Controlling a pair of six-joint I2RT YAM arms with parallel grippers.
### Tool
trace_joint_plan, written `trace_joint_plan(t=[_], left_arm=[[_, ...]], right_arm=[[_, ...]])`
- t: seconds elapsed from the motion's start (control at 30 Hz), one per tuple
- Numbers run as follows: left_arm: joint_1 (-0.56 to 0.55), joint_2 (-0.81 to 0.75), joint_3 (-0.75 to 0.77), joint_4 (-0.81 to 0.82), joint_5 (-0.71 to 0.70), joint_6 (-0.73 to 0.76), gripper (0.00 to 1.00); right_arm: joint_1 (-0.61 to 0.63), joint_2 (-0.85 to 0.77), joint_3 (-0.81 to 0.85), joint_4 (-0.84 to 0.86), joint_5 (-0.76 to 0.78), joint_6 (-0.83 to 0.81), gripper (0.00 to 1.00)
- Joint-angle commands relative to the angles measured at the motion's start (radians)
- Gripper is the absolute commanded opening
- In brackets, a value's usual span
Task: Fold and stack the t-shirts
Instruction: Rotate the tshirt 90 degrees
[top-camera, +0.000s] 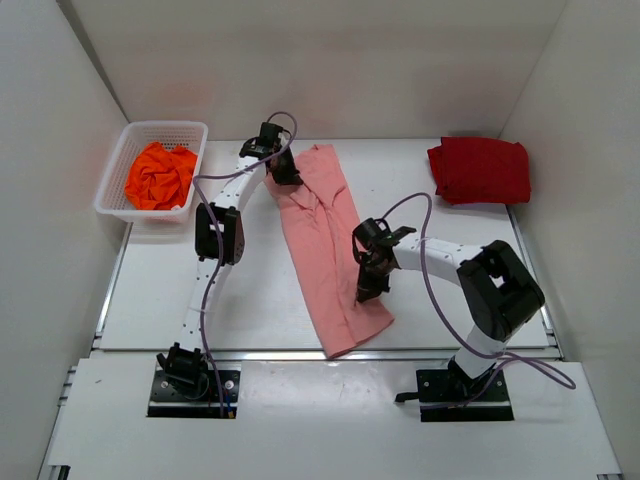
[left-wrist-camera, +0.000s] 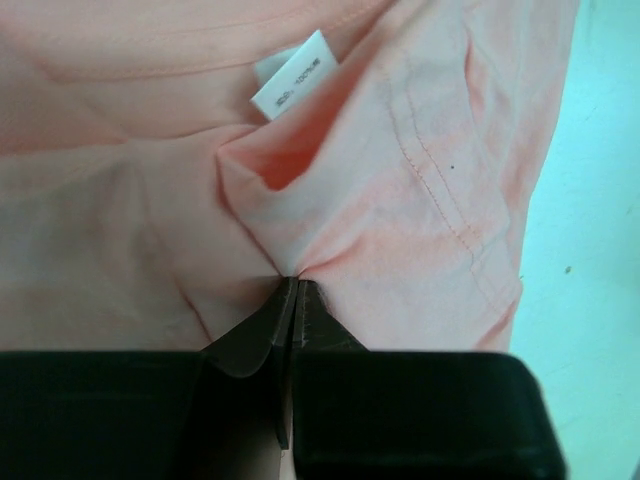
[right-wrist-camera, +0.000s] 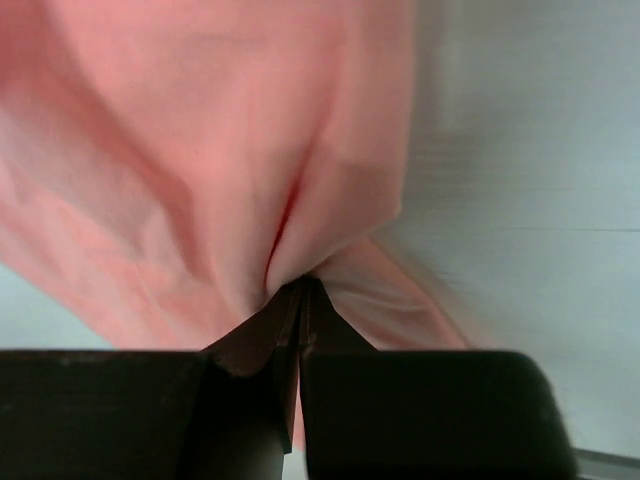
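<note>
The salmon-pink t-shirt (top-camera: 325, 245) lies as a long narrow strip down the middle of the table, folded lengthwise. My left gripper (top-camera: 283, 172) is at its far end and is shut on a pinch of the cloth (left-wrist-camera: 290, 240) just below the white neck label (left-wrist-camera: 292, 74). My right gripper (top-camera: 366, 288) is at the near right edge, shut on a bunched fold of the same shirt (right-wrist-camera: 290, 250). The dark red t-shirt (top-camera: 480, 170) lies folded at the far right. The bright orange t-shirt (top-camera: 160, 175) sits crumpled in the basket.
A white lattice basket (top-camera: 115, 170) stands at the far left. White walls close in the table on three sides. Purple cables loop from both arms above the table.
</note>
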Motion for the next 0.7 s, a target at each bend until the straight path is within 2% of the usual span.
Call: trace_joint_plan(t=[0.0, 0.07, 0.2, 0.27, 0.33, 0.4, 0.47, 0.53, 0.57, 0.63, 0.67], left_arm=[[0.034, 0.029, -0.028, 0.058, 0.007, -0.041, 0.10], [0.041, 0.000, -0.079, 0.129, 0.021, -0.061, 0.08], [0.057, 0.042, 0.023, 0.169, 0.039, -0.100, 0.05], [0.067, 0.014, -0.013, 0.241, 0.068, -0.116, 0.04], [0.070, -0.035, -0.027, 0.293, 0.099, -0.120, 0.07], [0.057, -0.070, 0.029, 0.332, 0.137, -0.101, 0.20], [0.044, -0.156, 0.037, 0.347, 0.173, -0.061, 0.32], [0.031, -0.251, 0.002, 0.327, 0.209, -0.009, 0.55], [0.021, -0.324, -0.039, 0.288, 0.222, 0.011, 0.56], [0.000, -0.456, -0.222, 0.200, 0.254, 0.112, 0.57], [-0.017, -0.568, -0.302, 0.191, 0.236, 0.148, 0.58]], right_arm=[[0.048, 0.064, -0.033, 0.110, -0.079, 0.075, 0.00], [0.054, 0.083, -0.032, 0.142, -0.129, 0.060, 0.00], [0.084, 0.123, -0.020, 0.184, -0.192, 0.039, 0.00], [0.107, 0.139, 0.002, 0.196, -0.197, 0.005, 0.00], [0.128, 0.162, 0.060, 0.216, -0.173, -0.058, 0.00], [0.163, 0.161, 0.103, 0.207, -0.127, -0.128, 0.02], [0.188, 0.152, 0.141, 0.199, -0.061, -0.165, 0.09], [0.189, 0.117, 0.166, 0.196, -0.012, -0.194, 0.21], [0.185, 0.107, 0.166, 0.196, 0.007, -0.219, 0.29], [0.176, 0.025, 0.160, 0.196, 0.054, -0.233, 0.41], [0.160, -0.009, 0.140, 0.196, 0.073, -0.244, 0.44]])
